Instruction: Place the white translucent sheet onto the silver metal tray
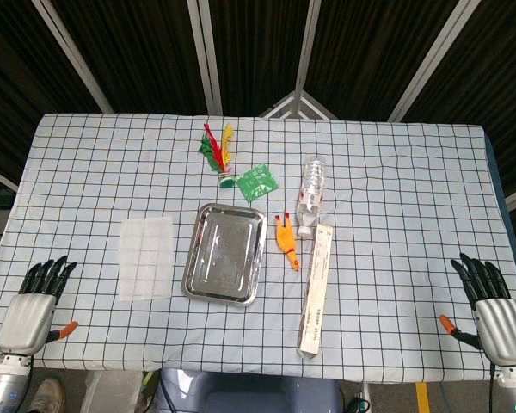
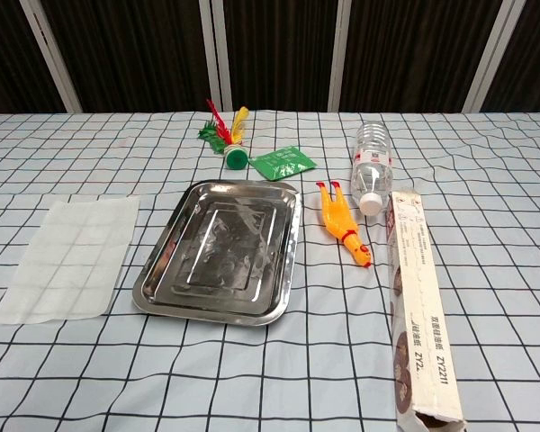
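Note:
The white translucent sheet (image 1: 146,257) (image 2: 69,257) lies flat on the checked cloth, just left of the silver metal tray (image 1: 226,254) (image 2: 223,252), which holds nothing. My left hand (image 1: 36,303) hovers at the table's near left corner, fingers spread, holding nothing. At the near right corner my right hand (image 1: 493,305) hovers the same way, fingers apart. Both hands are far from the sheet and tray. Neither hand shows in the chest view.
Right of the tray lie an orange rubber chicken (image 1: 286,240) (image 2: 344,223), a long cardboard box (image 1: 316,290) (image 2: 417,301) and a plastic bottle (image 1: 311,195) (image 2: 373,165). Behind the tray are a green packet (image 1: 256,181) (image 2: 283,162) and a feathered shuttlecock (image 1: 218,152) (image 2: 226,136).

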`<action>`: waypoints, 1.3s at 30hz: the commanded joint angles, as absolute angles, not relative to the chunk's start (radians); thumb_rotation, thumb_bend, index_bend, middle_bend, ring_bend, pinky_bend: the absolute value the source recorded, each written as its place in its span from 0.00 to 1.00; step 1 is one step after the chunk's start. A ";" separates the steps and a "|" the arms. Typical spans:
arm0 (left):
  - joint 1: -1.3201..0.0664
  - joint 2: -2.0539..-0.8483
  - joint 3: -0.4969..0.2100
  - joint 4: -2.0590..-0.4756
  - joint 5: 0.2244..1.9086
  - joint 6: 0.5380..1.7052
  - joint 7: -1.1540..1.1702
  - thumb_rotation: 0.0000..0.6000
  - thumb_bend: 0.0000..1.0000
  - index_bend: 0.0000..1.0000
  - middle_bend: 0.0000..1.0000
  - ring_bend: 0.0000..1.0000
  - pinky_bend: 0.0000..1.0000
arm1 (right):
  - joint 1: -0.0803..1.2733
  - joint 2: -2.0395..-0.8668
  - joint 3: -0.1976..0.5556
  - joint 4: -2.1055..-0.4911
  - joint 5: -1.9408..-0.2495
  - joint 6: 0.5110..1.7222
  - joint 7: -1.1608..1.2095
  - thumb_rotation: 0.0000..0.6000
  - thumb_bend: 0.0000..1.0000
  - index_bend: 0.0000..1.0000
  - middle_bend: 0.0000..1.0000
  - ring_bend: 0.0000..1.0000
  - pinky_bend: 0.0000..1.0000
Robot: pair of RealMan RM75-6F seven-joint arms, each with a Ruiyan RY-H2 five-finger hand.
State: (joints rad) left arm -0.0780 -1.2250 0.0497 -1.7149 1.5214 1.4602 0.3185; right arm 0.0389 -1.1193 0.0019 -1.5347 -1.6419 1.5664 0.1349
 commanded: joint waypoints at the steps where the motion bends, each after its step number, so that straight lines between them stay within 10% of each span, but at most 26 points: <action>1: -0.078 -1.225 0.049 -1.715 1.521 1.458 0.319 1.00 0.06 0.00 0.00 0.00 0.00 | 0.038 -1.119 0.001 -1.534 -1.642 1.567 0.136 1.00 0.29 0.00 0.00 0.00 0.00; 29: -0.111 -1.255 0.019 -1.697 1.475 1.389 0.361 1.00 0.07 0.00 0.00 0.00 0.00 | 0.036 -1.119 -0.001 -1.537 -1.646 1.570 0.131 1.00 0.29 0.00 0.00 0.00 0.00; 39: -0.232 -1.318 0.006 -1.476 1.518 1.238 0.358 1.00 0.17 0.21 0.00 0.00 0.00 | 0.036 -1.120 -0.001 -1.539 -1.646 1.569 0.130 1.00 0.29 0.00 0.00 0.00 0.00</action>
